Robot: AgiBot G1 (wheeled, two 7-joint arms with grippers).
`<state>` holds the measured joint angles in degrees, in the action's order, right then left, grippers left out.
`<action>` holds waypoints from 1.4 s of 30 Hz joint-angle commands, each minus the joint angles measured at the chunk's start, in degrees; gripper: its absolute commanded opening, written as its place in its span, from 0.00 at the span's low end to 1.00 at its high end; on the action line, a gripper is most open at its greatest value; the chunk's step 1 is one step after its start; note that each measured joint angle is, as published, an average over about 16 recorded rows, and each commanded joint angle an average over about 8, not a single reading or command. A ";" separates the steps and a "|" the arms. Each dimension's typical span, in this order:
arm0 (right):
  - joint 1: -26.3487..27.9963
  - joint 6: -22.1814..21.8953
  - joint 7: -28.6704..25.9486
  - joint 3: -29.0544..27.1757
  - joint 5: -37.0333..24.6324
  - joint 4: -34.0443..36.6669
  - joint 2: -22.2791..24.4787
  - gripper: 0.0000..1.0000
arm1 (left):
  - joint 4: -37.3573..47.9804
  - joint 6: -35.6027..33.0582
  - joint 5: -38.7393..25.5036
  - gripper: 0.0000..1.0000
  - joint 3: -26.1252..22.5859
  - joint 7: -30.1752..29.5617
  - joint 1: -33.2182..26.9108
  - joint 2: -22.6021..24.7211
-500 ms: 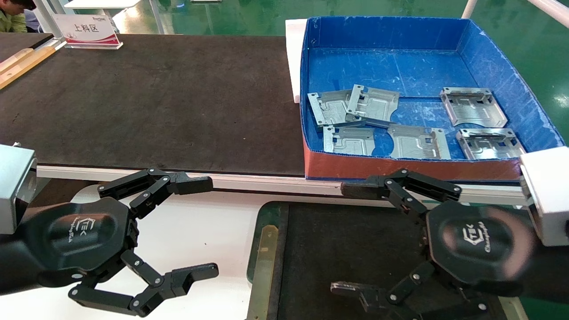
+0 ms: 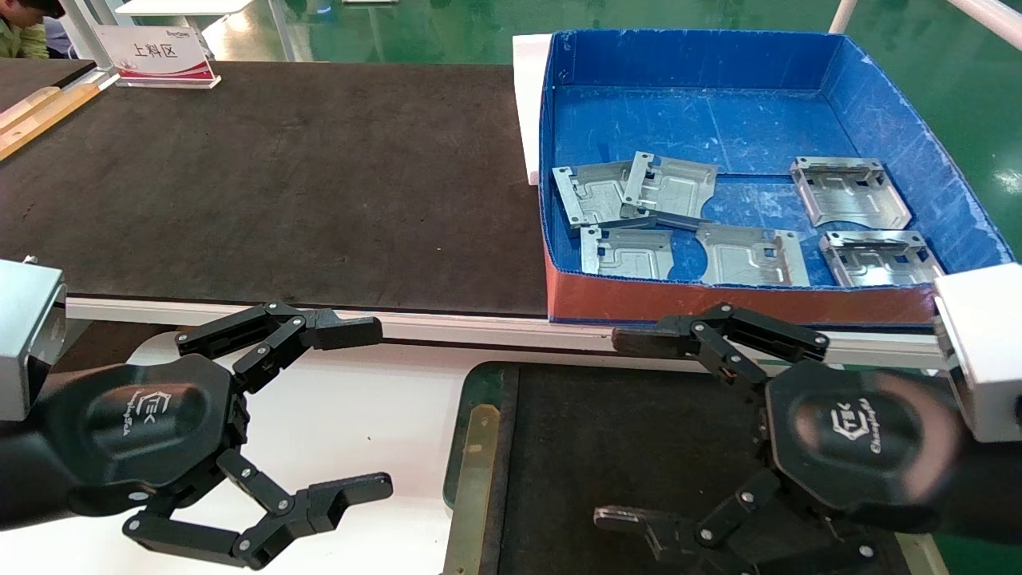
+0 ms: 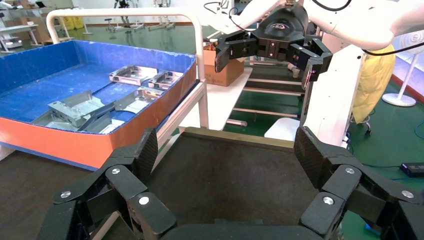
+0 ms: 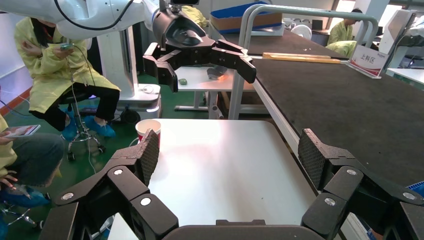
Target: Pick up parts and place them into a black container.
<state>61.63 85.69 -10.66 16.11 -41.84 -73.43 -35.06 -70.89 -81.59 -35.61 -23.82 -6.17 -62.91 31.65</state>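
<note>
So, here I am at the start of it: nothing picked, nothing placed. My left gripper (image 2: pixel 363 403) hangs over the white table (image 2: pixel 359 415), fingers spread wide apart and empty, parked at the near edge of the dark belt (image 2: pixel 279 184). It has no job that I can see just now.

Moving across, just to the right of that gripper and right under my other one lies the black container (image 2: pixel 479 447), its brassy rim showing along the left side and its matte floor bare as far as I can see. My right gripper (image 2: pixel 627 427) hovers low above it, jaws wide open, gripping nothing.

Beyond the right gripper, past the pale rail, sits the blue box (image 2: pixel 878 96) with its red-brown front wall, and on its floor the parts (image 2: pixel 750 255): six silver plates that I can count, two of them overlapping on the left, the others lying flat and apart, none touching the walls.

My reading: this is the reach step, not yet begun. The right arm is the nearer one, so I would lift it clear of that front wall, carry it forward over the box and come down on a plate that lies alone. The plates are thin and flat, so the fingers need to catch a bent edge tab or rim, or they may slide off
</note>
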 commanded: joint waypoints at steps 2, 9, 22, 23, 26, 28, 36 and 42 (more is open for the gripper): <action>0.00 0.00 0.00 0.00 0.00 0.00 0.00 1.00 | 0.00 0.00 0.00 0.29 0.00 0.00 0.00 0.00; 0.00 0.00 0.00 0.00 0.00 0.00 0.00 1.00 | 0.00 0.00 0.00 0.00 0.00 0.00 0.00 0.00; 0.00 0.00 0.00 0.00 0.00 0.00 0.00 1.00 | 0.00 0.00 0.00 0.00 0.00 0.00 0.00 0.00; 0.00 0.00 0.00 0.00 0.00 0.00 0.00 1.00 | 0.00 0.00 0.00 0.00 0.00 0.00 0.00 0.00; 0.00 0.00 0.00 0.00 0.00 0.00 0.00 1.00 | 0.00 0.00 0.00 0.00 0.00 0.00 0.00 0.00; 0.00 0.00 0.00 0.00 0.00 0.00 0.00 1.00 | 0.00 0.00 0.00 0.00 0.00 0.00 0.00 0.00; 0.00 0.00 0.00 0.00 0.00 0.00 0.00 1.00 | 0.00 0.00 0.00 0.00 0.00 0.00 0.00 0.00; 0.00 0.00 0.00 0.00 0.00 0.00 0.00 1.00 | 0.00 0.00 0.00 0.00 0.00 0.00 0.00 0.00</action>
<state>61.63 85.69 -10.66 16.11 -41.84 -73.43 -35.06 -70.89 -81.59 -35.61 -23.82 -6.17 -62.91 31.65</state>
